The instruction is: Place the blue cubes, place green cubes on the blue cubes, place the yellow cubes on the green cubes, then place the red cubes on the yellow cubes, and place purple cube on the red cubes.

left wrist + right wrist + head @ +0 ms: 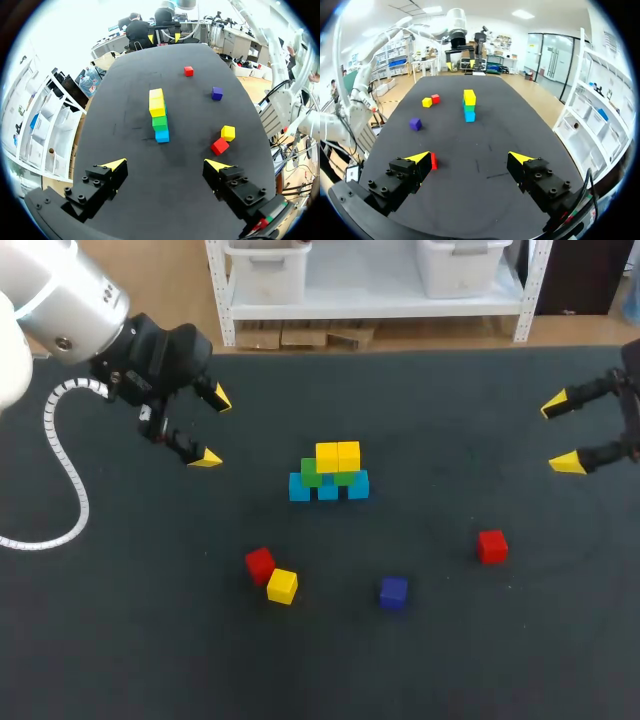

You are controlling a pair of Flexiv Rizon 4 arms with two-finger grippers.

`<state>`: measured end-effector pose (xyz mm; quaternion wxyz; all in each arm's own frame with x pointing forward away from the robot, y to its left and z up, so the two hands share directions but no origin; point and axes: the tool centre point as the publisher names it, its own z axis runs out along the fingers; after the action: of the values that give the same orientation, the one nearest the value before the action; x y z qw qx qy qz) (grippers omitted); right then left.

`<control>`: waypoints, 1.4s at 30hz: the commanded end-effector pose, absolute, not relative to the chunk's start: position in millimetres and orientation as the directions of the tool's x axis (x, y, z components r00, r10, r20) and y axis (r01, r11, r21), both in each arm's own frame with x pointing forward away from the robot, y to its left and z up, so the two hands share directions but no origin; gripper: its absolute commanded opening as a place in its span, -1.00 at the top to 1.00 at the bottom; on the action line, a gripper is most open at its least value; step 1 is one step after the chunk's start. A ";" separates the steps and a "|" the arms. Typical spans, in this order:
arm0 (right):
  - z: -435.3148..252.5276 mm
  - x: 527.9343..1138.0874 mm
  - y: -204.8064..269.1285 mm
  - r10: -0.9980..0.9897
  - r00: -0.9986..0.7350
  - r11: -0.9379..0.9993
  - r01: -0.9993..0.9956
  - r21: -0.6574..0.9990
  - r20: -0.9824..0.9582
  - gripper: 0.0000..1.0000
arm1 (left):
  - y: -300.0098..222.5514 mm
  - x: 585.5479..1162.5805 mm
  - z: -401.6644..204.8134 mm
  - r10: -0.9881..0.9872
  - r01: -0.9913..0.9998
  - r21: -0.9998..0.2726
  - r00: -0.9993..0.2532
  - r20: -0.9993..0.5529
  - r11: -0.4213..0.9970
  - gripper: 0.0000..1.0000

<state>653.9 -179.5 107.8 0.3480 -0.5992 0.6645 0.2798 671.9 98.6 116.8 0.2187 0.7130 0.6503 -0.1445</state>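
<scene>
Midway across the tabletop (450, 660) stand our blue cubes (328, 488) in a row, green cubes (312, 475) on them and two yellow cubes (338, 456) on top. Nearer us lie a red cube (260, 564) beside a spare yellow cube (282, 586), a purple cube (393, 592) and a second red cube (491, 546). Our left tool (213, 428) and right tool (561, 433) gape wide, empty.

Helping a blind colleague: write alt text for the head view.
A stack stands mid-table: blue cubes below, green cubes, yellow cubes on top. Loose in front: red cube, yellow cube, purple cube, second red cube. The left gripper and right gripper hang open at the sides.
</scene>
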 end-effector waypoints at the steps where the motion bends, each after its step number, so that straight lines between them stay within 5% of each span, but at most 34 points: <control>1: 108.0 658.9 -187.5 -0.588 -0.014 0.082 -0.996 -0.042 -0.808 -1.00 | 98.8 673.0 117.1 0.865 0.991 0.122 0.113 -0.489 -0.060 -1.00; 29: 106.3 664.4 -200.9 -0.589 0.053 -0.031 -0.999 -0.043 -0.807 -1.00 | 109.4 663.8 115.3 0.860 0.985 0.142 0.159 -0.486 -0.102 -1.00; 42: 106.3 664.4 -200.9 -0.589 0.053 -0.031 -0.999 -0.043 -0.807 -1.00 | 96.1 620.8 117.0 0.782 0.914 0.197 0.405 -0.474 -0.354 -1.00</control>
<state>664.4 -201.0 106.7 0.3284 -0.6468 0.6139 0.3113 629.3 97.8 111.4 0.2208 0.8037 0.5305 -0.1546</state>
